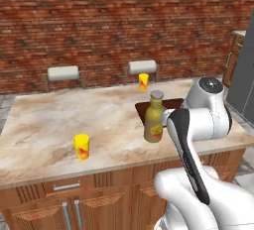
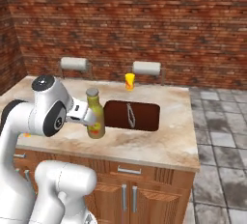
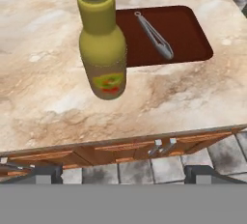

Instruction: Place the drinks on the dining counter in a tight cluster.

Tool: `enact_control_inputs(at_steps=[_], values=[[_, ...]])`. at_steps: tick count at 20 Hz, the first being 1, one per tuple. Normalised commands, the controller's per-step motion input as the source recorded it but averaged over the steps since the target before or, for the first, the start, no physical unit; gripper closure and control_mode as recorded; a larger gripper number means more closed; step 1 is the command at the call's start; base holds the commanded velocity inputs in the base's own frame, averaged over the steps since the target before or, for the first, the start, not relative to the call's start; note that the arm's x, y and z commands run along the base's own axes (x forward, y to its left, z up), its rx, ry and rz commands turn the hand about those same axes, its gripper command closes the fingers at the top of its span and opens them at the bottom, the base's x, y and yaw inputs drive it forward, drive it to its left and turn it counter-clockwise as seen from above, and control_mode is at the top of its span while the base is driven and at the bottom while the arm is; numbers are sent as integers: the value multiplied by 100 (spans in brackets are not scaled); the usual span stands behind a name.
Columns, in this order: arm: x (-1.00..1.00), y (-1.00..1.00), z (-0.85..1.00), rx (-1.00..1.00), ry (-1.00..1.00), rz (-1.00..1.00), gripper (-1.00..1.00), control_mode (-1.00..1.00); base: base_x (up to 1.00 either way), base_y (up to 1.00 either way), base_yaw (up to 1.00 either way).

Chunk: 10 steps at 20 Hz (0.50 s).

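Note:
A tall olive-yellow bottle [image 1: 154, 121] [image 2: 95, 114] [image 3: 102, 44] with a grey cap and a red-yellow label stands upright on the beige marble dining counter [image 1: 49, 120] [image 2: 169, 138] [image 3: 43, 88]. It is just left of the dark red-brown tray [image 2: 144, 117] [image 3: 183, 35]. My gripper [image 3: 123, 174] is open, its two dark fingertips spread wide at the counter's near edge. The bottle is ahead of them, not between them. In the right base view my white hand reaches the bottle's near-left side.
Metal tongs [image 3: 154, 35] [image 2: 130, 113] lie on the tray. A yellow cup [image 1: 81, 146] stands front left on the counter and another [image 1: 143, 82] [image 2: 130, 81] at its far edge. Two stools [image 1: 63, 73] [image 1: 142, 67] stand by the brick wall.

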Motion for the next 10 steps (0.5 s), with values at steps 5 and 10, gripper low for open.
enact_control_inputs(at_steps=[5,10], values=[[0,0,0,0,0,0,-100,100,-69,3,-14],[0,0,0,0,0,0,-100,100,-26,7,-82]])
